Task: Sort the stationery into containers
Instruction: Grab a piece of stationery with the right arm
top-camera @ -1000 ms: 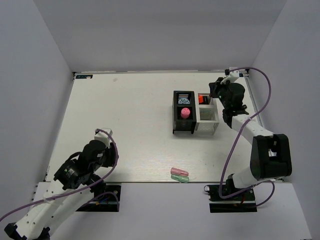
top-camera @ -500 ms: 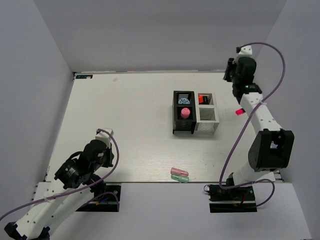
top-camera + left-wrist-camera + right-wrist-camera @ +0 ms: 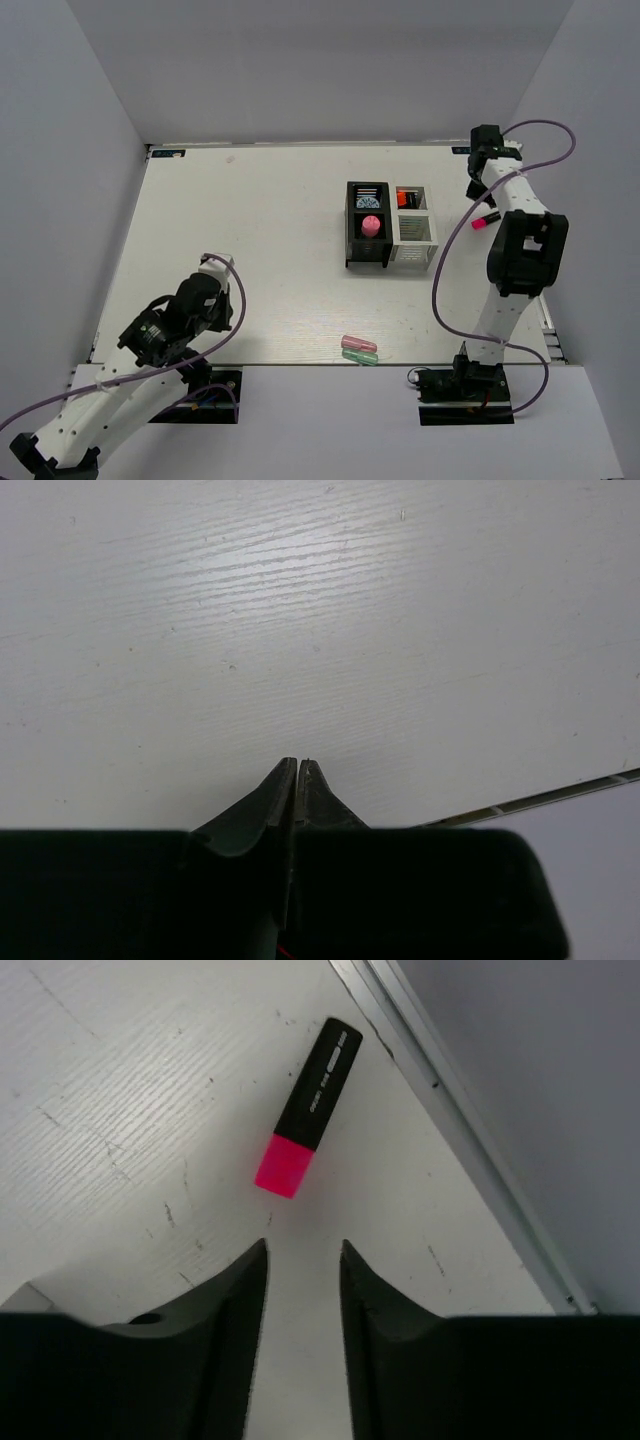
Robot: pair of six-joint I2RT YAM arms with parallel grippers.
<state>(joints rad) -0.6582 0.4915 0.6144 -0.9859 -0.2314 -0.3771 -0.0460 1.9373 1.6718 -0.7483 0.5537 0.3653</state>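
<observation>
pink-cap marker [image 3: 307,1110]: it lies flat on the tabletop [image 3: 250,230], close to the right edge and nearer the far right corner than the near one. It has a black body and a pink cap. Nothing holds it.
marker and right pincer [image 3: 303,1250]: the pink cap points back at the pincer. The marker lies just in front of the tips and does not touch them.
right pincer: its two fingers are apart. Only bare tabletop shows between them.
metal strip [image 3: 450,1110]: it runs along the right edge of the tabletop, just past the marker.
pink piece [image 3: 356,343] and green piece [image 3: 363,356]: they lie side by side, touching, close to the near edge and a bit right of the middle. The green piece is the one nearer the edge.
black bin [image 3: 366,257]: it stands right of the middle of the tabletop. A round pink thing [image 3: 370,225] sits inside it. At its far end there is a pale striped thing [image 3: 369,197]; I cannot tell what it is.
white bin [image 3: 415,256]: it stands right against the black bin, on the side nearer the right edge. An orange thing [image 3: 403,199] shows at its far end.
left pincer [image 3: 298,765]: its fingers are pressed together and hold nothing. It hangs over bare tabletop by the near left corner, well apart from all the stationery.
</observation>
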